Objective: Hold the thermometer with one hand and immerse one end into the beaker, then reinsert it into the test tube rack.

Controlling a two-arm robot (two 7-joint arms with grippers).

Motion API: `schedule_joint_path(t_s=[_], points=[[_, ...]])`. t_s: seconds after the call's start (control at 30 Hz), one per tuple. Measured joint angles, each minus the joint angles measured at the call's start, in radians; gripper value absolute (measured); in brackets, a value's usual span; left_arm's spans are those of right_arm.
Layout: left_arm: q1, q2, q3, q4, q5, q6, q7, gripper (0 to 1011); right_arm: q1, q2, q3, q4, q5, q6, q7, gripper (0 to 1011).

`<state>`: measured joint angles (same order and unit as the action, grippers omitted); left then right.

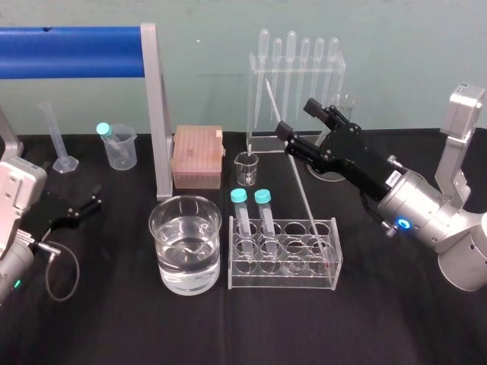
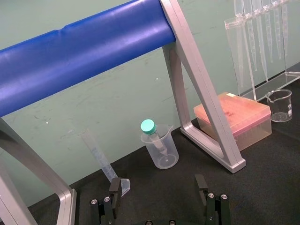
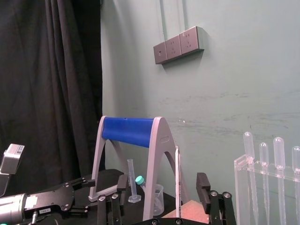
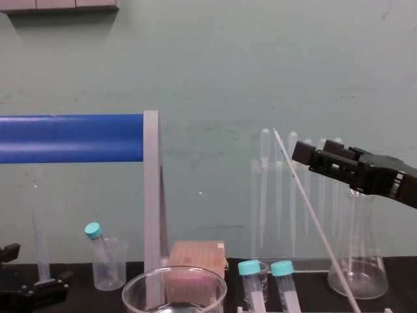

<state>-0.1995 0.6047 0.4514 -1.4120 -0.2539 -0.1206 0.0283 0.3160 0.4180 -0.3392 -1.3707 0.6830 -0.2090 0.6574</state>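
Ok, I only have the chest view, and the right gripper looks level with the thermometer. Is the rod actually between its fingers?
Observer: No. In the right wrist view the thermometer stands just beyond the right gripper's open fingers, touching neither.
Operator: Where is its lower end? My view cuts that off.
Observer: In the head view its red tip sits low in the tube rack, at the rack's right end.
Operator: And the left arm?
Observer: The left gripper is parked at the robot's left side, and its wrist view shows the fingers open with nothing between them.
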Motion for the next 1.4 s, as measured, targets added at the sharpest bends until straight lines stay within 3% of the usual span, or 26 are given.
schedule_joint_path(t_s=[0.13,0.6,0.7,1.0,1.17,1.4], points=[[0.000,0.000,0.000,0.000,0.000,0.000,0.000,1008,0.000,0.000,0.000,0.000,0.000,0.000,0.000,1003],[0.000,0.000,0.000,0.000,0.000,0.000,0.000,1008,0.000,0.000,0.000,0.000,0.000,0.000,0.000,1003],[0.000,0.000,0.000,0.000,0.000,0.000,0.000,1008,-0.011,0.003,0.009,-0.021,-0.010,-0.001,-0.028,1002],[0.000,0.000,0.000,0.000,0.000,0.000,0.000,1008,-0.105,0.036,0.082,-0.171,-0.135,0.043,-0.270,1003],[0.000,0.000,0.000,0.000,0.000,0.000,0.000,1008,-0.186,0.059,0.147,-0.274,-0.221,0.147,-0.452,1002],[0.000,0.000,0.000,0.000,0.000,0.000,0.000,1008,-0.237,0.067,0.176,-0.302,-0.266,0.269,-0.544,1003]])
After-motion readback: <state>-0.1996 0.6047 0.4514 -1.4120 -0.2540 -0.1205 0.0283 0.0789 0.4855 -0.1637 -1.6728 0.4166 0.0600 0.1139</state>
